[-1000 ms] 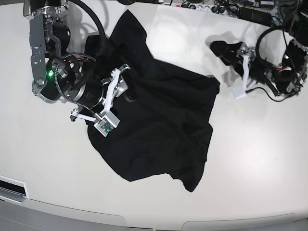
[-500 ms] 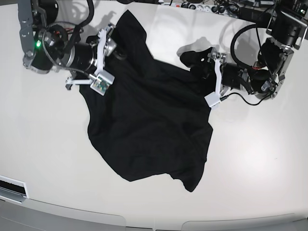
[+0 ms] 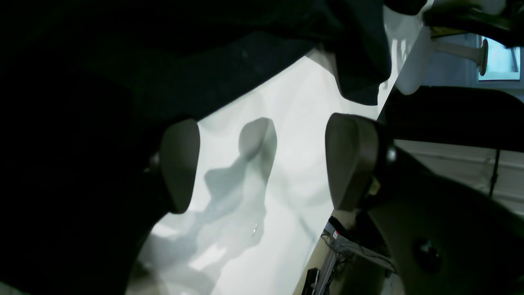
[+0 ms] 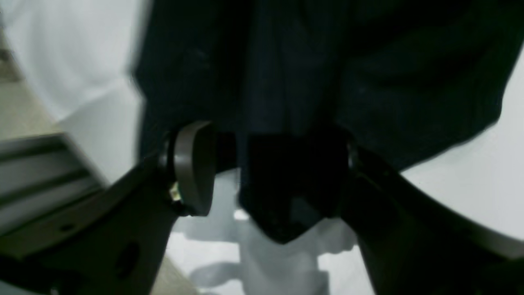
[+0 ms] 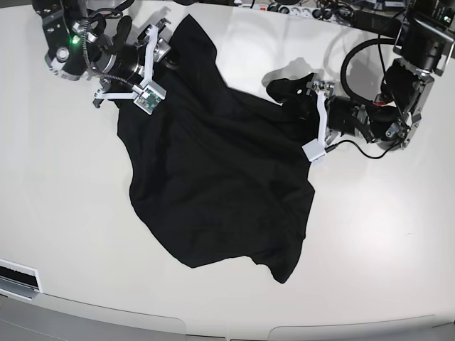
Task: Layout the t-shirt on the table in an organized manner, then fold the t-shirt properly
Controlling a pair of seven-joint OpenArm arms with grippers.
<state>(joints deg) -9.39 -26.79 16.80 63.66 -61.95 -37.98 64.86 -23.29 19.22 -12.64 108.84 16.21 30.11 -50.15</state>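
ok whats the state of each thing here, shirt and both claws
t-shirt: crumpled, spread unevenly on the table, not folded
left claw: open at the shirt's edge, holding nothing
right claw: jaws apart around a fold of shirt, not yet clamped

Setting: I read this as a robotics lab or test bench.
Work surface: a wide glossy white table (image 5: 64,234) with a curved front edge.
Clutter: power strips and tangled cables (image 5: 313,11) along the far edge.
Hardware: bare metal arm (image 5: 60,42) with a lit green indicator and exposed wiring.
Below table: I see more cabling and gear (image 3: 339,241) beneath the edge.
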